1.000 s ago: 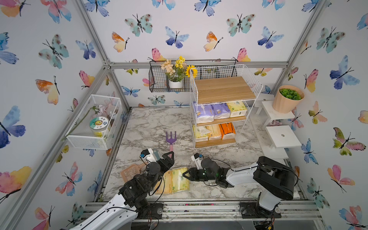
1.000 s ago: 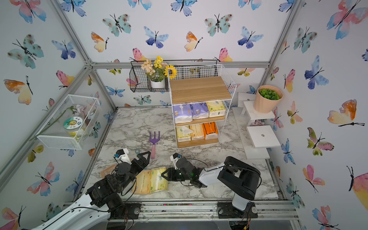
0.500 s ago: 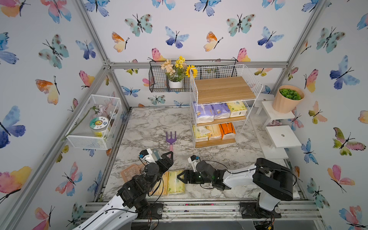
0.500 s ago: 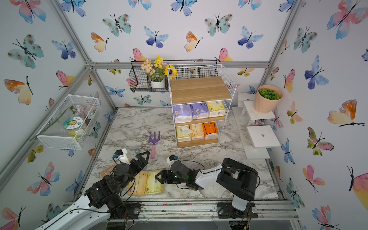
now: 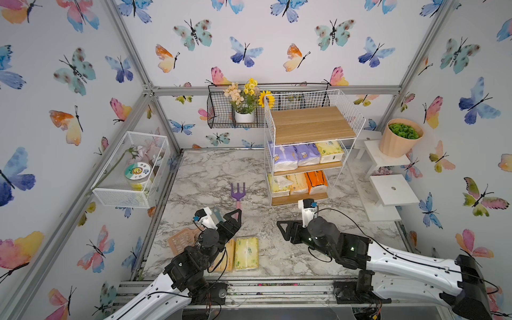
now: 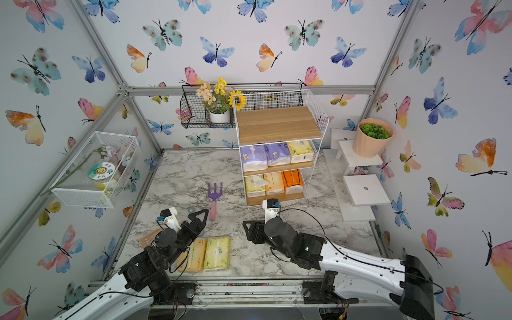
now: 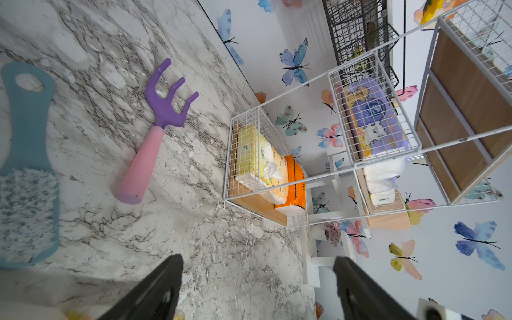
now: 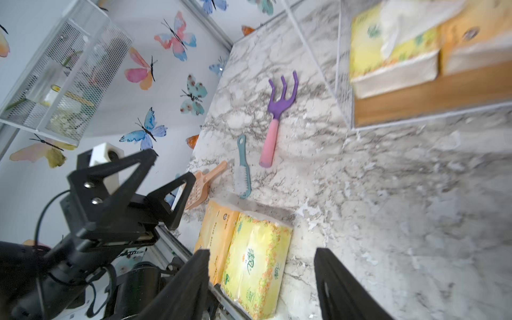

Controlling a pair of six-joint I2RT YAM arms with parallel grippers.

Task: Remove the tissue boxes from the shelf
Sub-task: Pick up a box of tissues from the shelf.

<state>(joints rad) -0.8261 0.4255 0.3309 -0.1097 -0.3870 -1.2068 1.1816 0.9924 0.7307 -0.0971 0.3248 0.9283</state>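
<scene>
Two packs already lie side by side on the table at its front edge: a yellow-green pack and a peach pack, touching along their long sides. Six are not yet off the shelf. On the middle board there are two purple packs and a yellow one. On the bottom board there are a yellow pack, a pale one and an orange pack. The top board is bare.

Our right gripper hangs above the table between the shelf and the two freed packs, jaws apart and empty. Our left gripper has its jaws spread wide and holds nothing.

We take the step in hand to be a reach to the shelf for the next pack. The right arm looks best placed, since the bottom board's open front is near it.

- We would start with the orange pack at the end of its row.
- We should enter level through the open front, below the middle board and clear of the wire sides.
- The packs sit pressed together, so one finger has to work in between neighbours. A wide opening on the approach should help.
- The packs look soft, so we should close gently and draw straight out before lifting.
- On the way we should steer clear of the rake.
</scene>
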